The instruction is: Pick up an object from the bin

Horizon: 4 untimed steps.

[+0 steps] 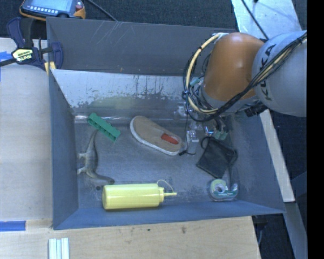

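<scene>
Camera view, from above: I have the KUKA arm (281, 63) in from the right, its orange-covered wrist (232, 63) low over the back of the grey bin (62, 161). The jaws hang at the right-hand tip of a beige slipper sole (154, 135) with a red mark, the nearest loose thing and, I judge, the likeliest pick. Cables hide them, so I cannot tell whether they stand apart or together. A black pouch (216, 158) lies just right of the sole, near enough to snag. The rest lie flat, the lizard's ends close against the comb and the bottle: green comb (103, 125), grey toy lizard (89, 163), yellow squeeze bottle (134, 196), teal tape roll (222, 190).
</scene>
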Each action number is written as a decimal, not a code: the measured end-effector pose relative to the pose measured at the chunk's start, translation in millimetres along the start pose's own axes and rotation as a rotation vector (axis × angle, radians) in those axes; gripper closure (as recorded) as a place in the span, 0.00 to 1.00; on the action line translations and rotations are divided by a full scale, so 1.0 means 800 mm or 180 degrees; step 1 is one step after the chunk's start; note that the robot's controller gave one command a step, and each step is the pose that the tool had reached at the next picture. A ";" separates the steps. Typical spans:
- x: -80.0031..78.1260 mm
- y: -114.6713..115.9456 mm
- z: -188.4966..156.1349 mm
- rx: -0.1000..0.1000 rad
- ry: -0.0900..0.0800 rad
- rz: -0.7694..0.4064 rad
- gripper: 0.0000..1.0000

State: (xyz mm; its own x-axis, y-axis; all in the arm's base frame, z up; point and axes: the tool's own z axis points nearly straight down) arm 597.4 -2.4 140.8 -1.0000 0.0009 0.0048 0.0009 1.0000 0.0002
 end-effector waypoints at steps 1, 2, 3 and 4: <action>-0.002 0.000 -0.006 0.0000 -0.0026 0.0000 0.00; -0.021 0.096 0.090 -0.0003 -0.0042 -0.0092 0.00; -0.028 0.095 0.003 0.0000 -0.0033 -0.0217 0.00; -0.022 0.095 0.090 -0.0004 -0.0049 -0.0096 0.00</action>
State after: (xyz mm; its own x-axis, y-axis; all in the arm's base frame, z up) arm 615.1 73.7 68.4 -0.9995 -0.0293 -0.0107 -0.0294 0.9996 0.0015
